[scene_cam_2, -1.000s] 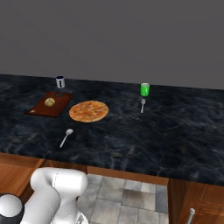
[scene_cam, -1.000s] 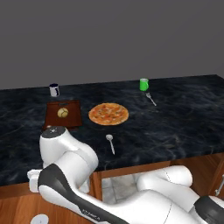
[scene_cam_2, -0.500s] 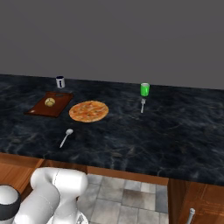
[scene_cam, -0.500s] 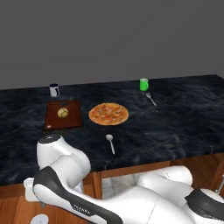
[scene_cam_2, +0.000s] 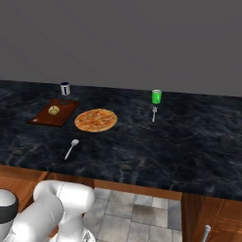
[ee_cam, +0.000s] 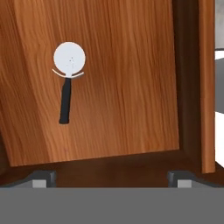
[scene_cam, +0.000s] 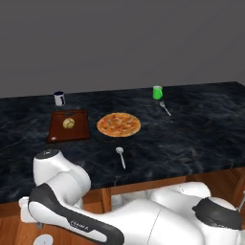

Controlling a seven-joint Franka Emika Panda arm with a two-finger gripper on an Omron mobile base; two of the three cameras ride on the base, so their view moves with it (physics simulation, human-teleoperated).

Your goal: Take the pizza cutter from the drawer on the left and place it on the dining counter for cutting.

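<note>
Item: pizza cutter [ee_cam: 67,83], lying flat on the drawer [ee_cam: 122,87] floor left of its middle, wheel farthest from you, w/ gripper [ee_cam: 111,177] fingers spread wide & empty — you're lining up over the dark handle, so descend straight, clamp across it.

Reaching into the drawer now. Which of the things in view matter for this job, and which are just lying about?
For the job:
pizza cutter, lying in the open drawer
dining counter
gripper, open

Lying about:
pizza
spoon
fork
green cup
cutting board
white mug
</note>
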